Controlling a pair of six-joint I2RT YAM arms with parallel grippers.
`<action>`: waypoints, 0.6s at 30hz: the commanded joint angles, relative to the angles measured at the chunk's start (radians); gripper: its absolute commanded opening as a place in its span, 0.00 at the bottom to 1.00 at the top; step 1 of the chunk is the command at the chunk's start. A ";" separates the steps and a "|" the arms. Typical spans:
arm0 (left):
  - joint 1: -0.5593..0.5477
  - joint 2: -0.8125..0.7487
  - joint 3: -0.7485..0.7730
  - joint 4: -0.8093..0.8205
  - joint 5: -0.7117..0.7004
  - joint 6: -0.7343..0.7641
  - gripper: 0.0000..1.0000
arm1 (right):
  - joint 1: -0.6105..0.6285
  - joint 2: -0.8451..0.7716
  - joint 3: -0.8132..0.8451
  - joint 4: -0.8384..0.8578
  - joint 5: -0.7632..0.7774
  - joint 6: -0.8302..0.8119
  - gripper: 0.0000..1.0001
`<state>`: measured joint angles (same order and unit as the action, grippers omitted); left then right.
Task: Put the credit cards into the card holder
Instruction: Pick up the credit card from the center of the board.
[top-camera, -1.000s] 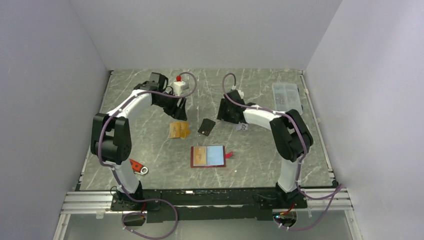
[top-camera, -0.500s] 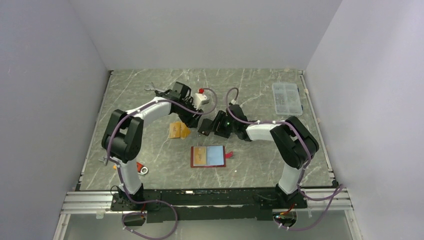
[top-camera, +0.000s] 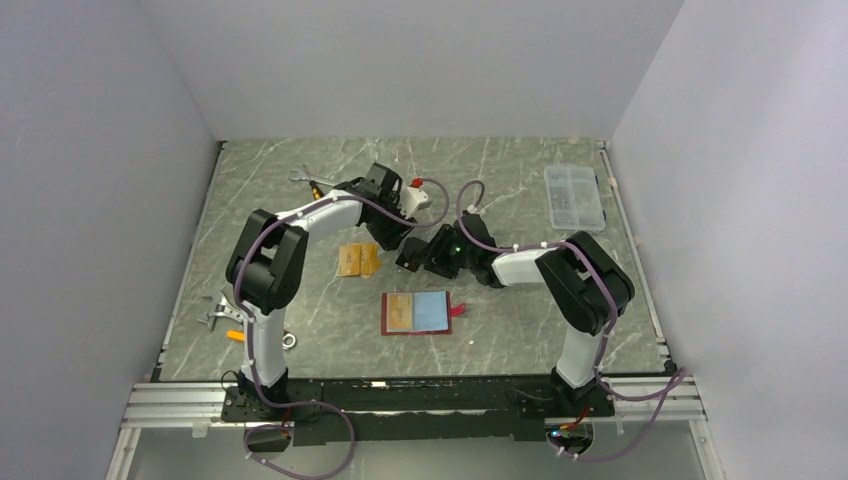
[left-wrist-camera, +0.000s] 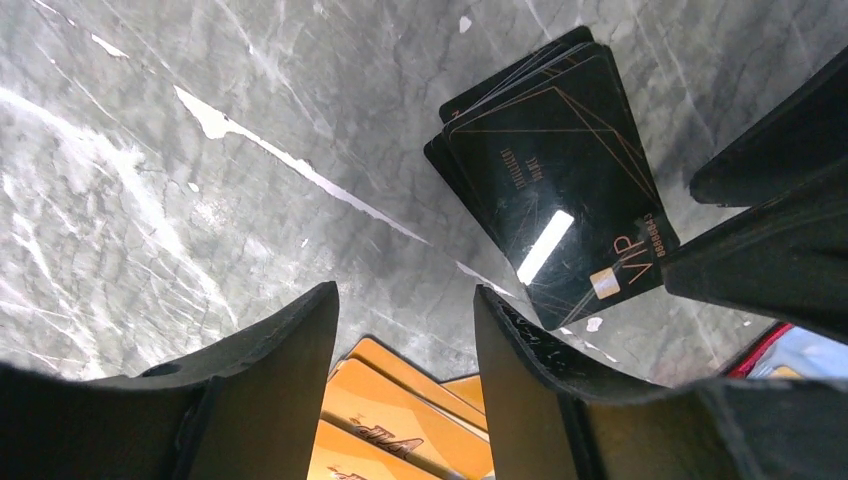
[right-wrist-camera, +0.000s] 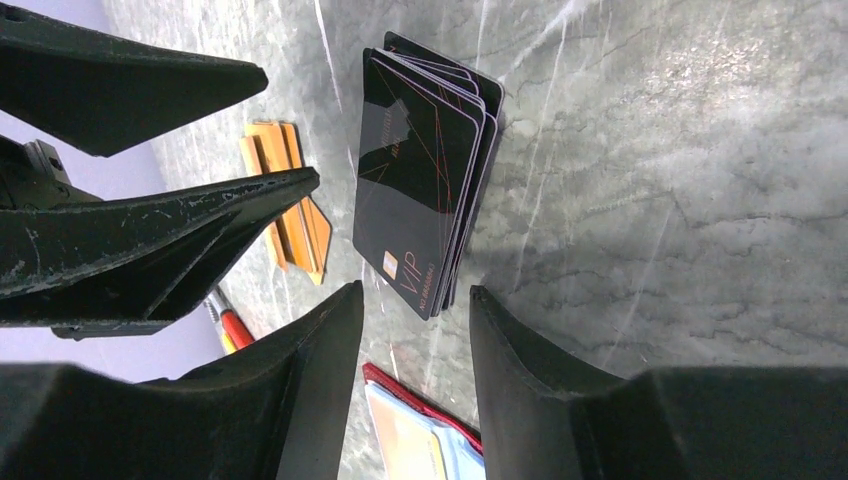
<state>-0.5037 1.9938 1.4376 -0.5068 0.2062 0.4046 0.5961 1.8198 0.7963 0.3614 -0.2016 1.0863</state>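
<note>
We find the black cards (left-wrist-camera: 555, 190) in a fanned stack on the table (top-camera: 520, 330), just beyond the card holder (top-camera: 415, 313) and to the right of the orange cards (top-camera: 357, 260). The top black card bears "VIP" in gold beside a gold chip. A row of digits runs along its edge and a small line of print sits higher up, both too fine for us to read. The orange cards carry dark lettering. The card holder lies open and flat, with an orange card in its left sleeve, a pale blue right sleeve, and its red snap tab (top-camera: 461, 310) sticking out to the right. The left gripper hovers low over the gap between the two stacks, jaws moderately apart and empty. The right gripper (right-wrist-camera: 415, 300) faces it across the black cards, jaws narrower and also empty. A clear compartment box (top-camera: 573, 196) sits at the far right.
</note>
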 joint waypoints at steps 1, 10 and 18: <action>-0.020 0.010 0.056 -0.018 -0.029 -0.019 0.59 | -0.008 0.028 -0.023 -0.020 0.037 0.014 0.46; -0.052 0.058 0.091 -0.030 -0.076 -0.021 0.59 | -0.038 0.048 -0.037 0.017 0.024 0.029 0.46; -0.070 0.087 0.101 -0.035 -0.097 -0.018 0.59 | -0.046 0.078 -0.037 0.039 0.014 0.045 0.45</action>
<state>-0.5629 2.0731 1.5143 -0.5350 0.1280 0.3977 0.5583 1.8511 0.7849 0.4381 -0.2192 1.1351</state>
